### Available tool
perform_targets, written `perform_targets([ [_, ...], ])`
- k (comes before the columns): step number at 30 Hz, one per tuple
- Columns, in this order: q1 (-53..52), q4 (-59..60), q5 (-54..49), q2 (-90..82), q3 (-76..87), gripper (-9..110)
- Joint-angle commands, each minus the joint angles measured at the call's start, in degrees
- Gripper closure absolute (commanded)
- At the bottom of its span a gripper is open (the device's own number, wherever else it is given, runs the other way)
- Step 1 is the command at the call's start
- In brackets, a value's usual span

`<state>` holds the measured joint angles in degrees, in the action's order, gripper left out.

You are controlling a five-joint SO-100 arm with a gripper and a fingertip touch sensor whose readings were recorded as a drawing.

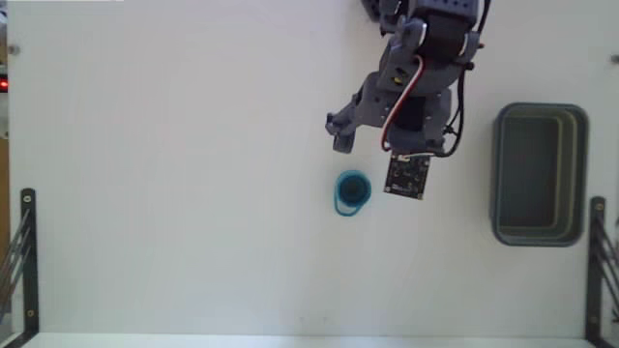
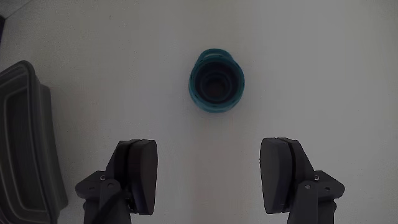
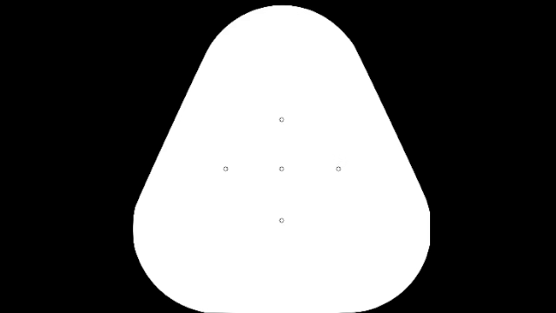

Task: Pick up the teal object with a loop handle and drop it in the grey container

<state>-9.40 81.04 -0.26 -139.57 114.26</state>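
The teal object with a loop handle (image 1: 352, 192) stands on the white table, a small round cup-like piece seen from above. In the wrist view the teal object (image 2: 216, 82) lies ahead of the gap between my two dark fingers (image 2: 138, 174), apart from both. My gripper (image 2: 210, 171) is open wide and holds nothing. In the fixed view the gripper (image 1: 366, 143) hangs just above and slightly right of the teal piece. The grey container (image 1: 540, 174) sits at the right of the fixed view, and the same container (image 2: 25, 143) shows at the wrist view's left edge.
The arm (image 1: 426, 48) reaches down from the top of the fixed view. Black metal brackets (image 1: 21, 251) stand at the left and right table edges. Bare white tabletop (image 1: 174, 174) spreads to the left of the teal piece.
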Motion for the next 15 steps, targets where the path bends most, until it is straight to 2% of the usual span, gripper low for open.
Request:
perform_targets([
  [1,-0.77,0.31,0.26,-1.86,0.23,-9],
  [15,-0.77,-11.69,0.26,14.13,-3.76,-9],
])
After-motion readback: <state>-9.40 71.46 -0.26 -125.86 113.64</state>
